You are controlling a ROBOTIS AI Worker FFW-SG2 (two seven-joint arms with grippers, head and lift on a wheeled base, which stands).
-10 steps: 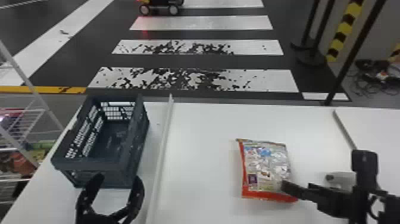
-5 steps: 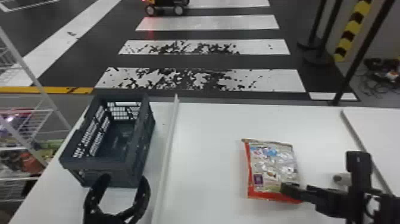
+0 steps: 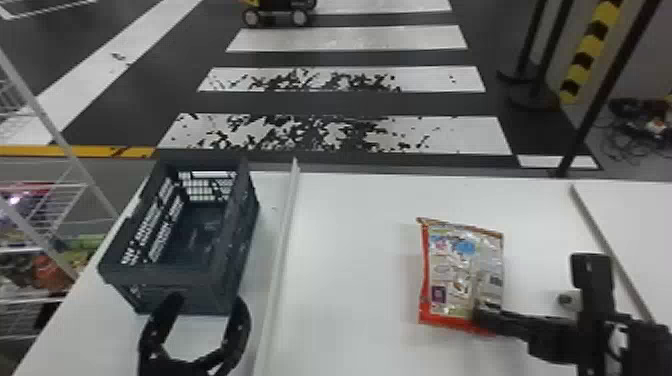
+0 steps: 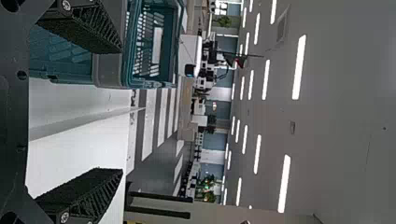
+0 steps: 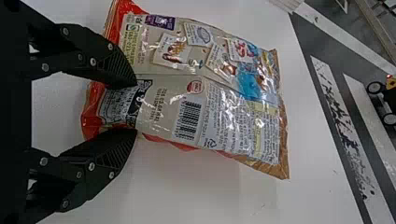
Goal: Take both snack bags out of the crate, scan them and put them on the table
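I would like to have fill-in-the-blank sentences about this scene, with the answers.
The snack bag is being grasped by the robot's ____ tool.
The crate stands to the robot's ____ of the bag.
The table has a ____ top.
The tool near the crate is not shut but ____.
Missing words: right; left; white; open.

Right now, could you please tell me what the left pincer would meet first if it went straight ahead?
Most likely the near wall of the crate, which stands ahead of the left pincer in the head view. The pincer's height is unclear, so it might clear the rim.
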